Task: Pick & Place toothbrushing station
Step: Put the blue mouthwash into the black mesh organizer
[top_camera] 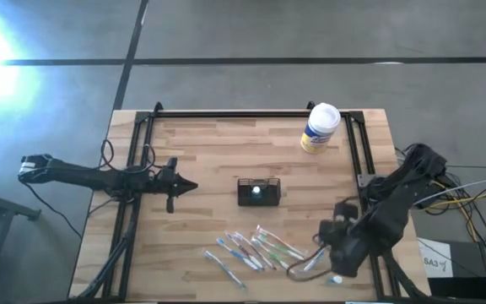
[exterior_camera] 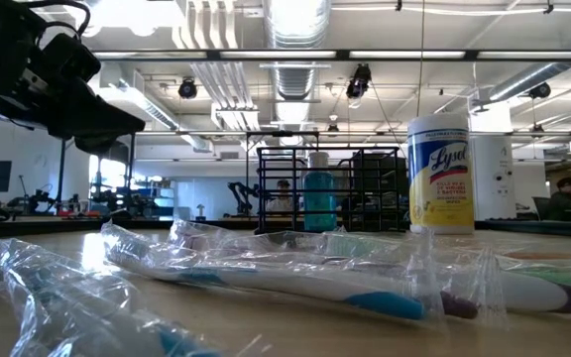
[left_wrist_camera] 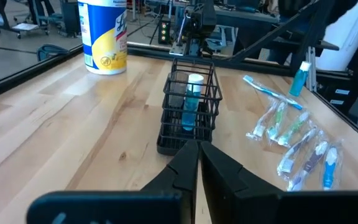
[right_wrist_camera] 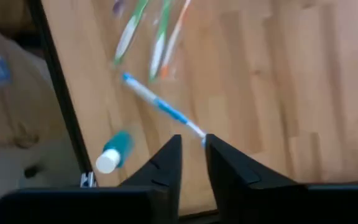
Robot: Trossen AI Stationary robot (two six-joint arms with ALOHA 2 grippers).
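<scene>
Black wire makes up the toothbrushing station (top_camera: 259, 192), a small slotted holder standing upright at the centre of the wooden surface (top_camera: 209, 152) with a blue, white-capped bottle (left_wrist_camera: 192, 101) inside it. From the station, a white-and-yellow wipes canister (top_camera: 320, 127) stands upright toward 1 o'clock, well apart, near the far edge. Toward 6 o'clock lies a loose spread of toothbrushes in clear wrappers (top_camera: 251, 249), flat on the wood.

At 9 o'clock from the station the left gripper (top_camera: 191, 187) hovers over the surface, pointing at the holder and apart from it; its fingers (left_wrist_camera: 182, 167) are pressed together with nothing between them. The right gripper (top_camera: 335, 244) is at about 5 o'clock from the station, near the front right corner of the surface, just beside the wrapped brushes. Its wrist view shows a narrow gap between the fingers (right_wrist_camera: 166, 163), and a blue-and-white toothbrush (right_wrist_camera: 160, 107) lies on the wood just beyond the tips; whether the tips touch its white end cannot be told. A small blue tube with a white cap (right_wrist_camera: 114, 151) lies near the black frame rail (right_wrist_camera: 61, 93) at the surface's edge.
</scene>
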